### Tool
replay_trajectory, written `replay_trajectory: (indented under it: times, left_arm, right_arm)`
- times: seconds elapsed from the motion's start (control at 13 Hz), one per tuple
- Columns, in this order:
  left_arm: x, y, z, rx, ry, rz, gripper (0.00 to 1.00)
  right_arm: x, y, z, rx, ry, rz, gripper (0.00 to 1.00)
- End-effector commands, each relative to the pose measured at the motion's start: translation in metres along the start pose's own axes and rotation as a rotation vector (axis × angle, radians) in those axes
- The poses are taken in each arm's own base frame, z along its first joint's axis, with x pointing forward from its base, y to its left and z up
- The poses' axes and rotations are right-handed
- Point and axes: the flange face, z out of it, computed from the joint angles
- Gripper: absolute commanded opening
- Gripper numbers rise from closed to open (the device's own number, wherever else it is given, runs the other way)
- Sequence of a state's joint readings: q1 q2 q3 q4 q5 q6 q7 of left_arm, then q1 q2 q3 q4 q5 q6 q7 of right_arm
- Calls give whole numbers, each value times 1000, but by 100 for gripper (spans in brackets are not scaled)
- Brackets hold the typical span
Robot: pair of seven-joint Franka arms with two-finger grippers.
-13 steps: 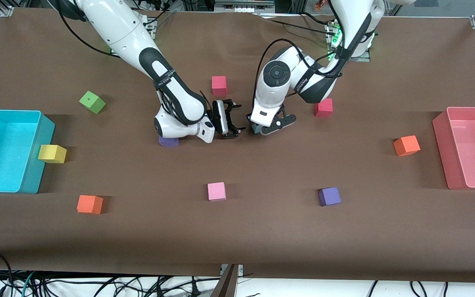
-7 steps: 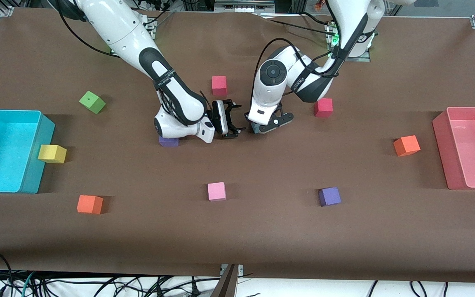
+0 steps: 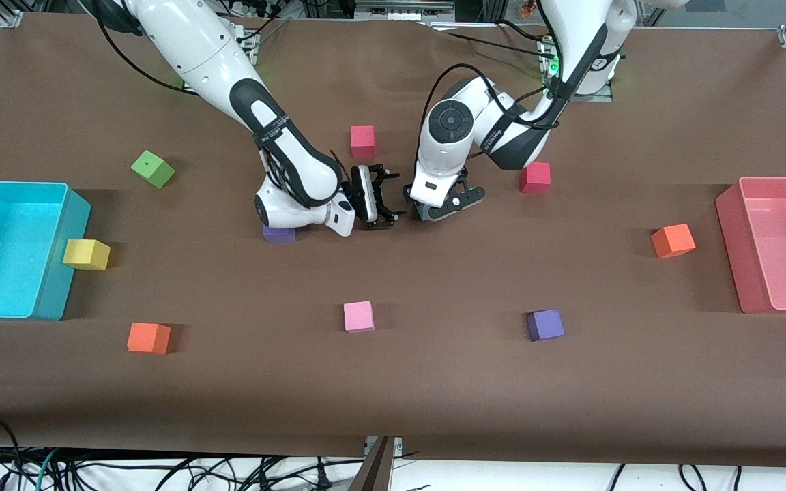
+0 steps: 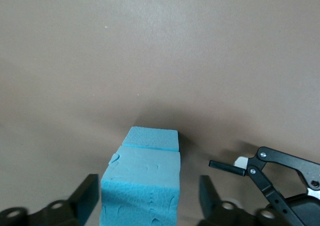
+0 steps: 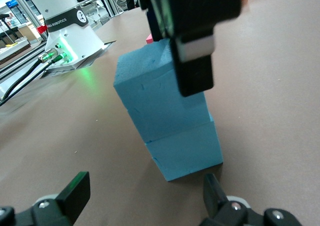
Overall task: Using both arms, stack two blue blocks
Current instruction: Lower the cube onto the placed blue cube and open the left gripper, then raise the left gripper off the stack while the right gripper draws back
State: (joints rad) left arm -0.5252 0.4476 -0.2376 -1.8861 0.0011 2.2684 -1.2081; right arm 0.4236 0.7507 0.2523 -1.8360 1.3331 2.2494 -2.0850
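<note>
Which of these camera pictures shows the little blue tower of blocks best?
The right wrist view: both blue blocks show side-on, one on the other. The left wrist view looks down on the blue blocks between its open fingers. The front view hides nearly all of it under the left gripper.

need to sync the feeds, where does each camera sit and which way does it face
Front: high across the table, facing both white arms, left gripper and right gripper mid-table.
Left wrist: on the left arm, looking down on two stacked sky-blue foam cubes between its open fingers.
Right wrist: on the right arm, low, side-on to the cubes, own open fingers.
Both wrist views share the stack.
</note>
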Motion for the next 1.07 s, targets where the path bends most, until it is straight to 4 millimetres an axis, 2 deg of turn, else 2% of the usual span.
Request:
replay_trajectory:
  times: [0.0, 0.08, 0.15, 0.23, 0.38, 0.46, 0.77, 0.84, 1.0]
  left_arm:
    - [10, -7, -31, -7, 31, -6, 100]
    - [13, -9, -42, -18, 38, -13, 100]
    - [24, -17, -61, -29, 51, -33, 100]
    - [37, -29, -83, -32, 63, -24, 100]
    - [66, -63, -132, -18, 72, 116, 100]
    - [83, -85, -156, -11, 79, 148, 100]
    - [118, -179, -252, 38, 103, 449, 100]
    - [129, -210, -272, 45, 98, 474, 100]
    - [142, -254, -298, 40, 85, 564, 100]
  right_arm:
    - [2, 2, 1, -4, 32, -9, 100]
    - [1, 2, 1, -4, 31, -9, 100]
    - [1, 2, 1, -4, 31, -9, 100]
    - [2, 2, 1, -4, 32, -10, 100]
    - [-1, 1, 2, -1, 31, -3, 100]
    - [-2, 1, 1, 0, 32, -1, 100]
    - [1, 1, -1, -3, 33, 0, 100]
    - [2, 1, -2, -4, 33, 3, 100]
    - [9, 4, -14, -20, 33, -3, 100]
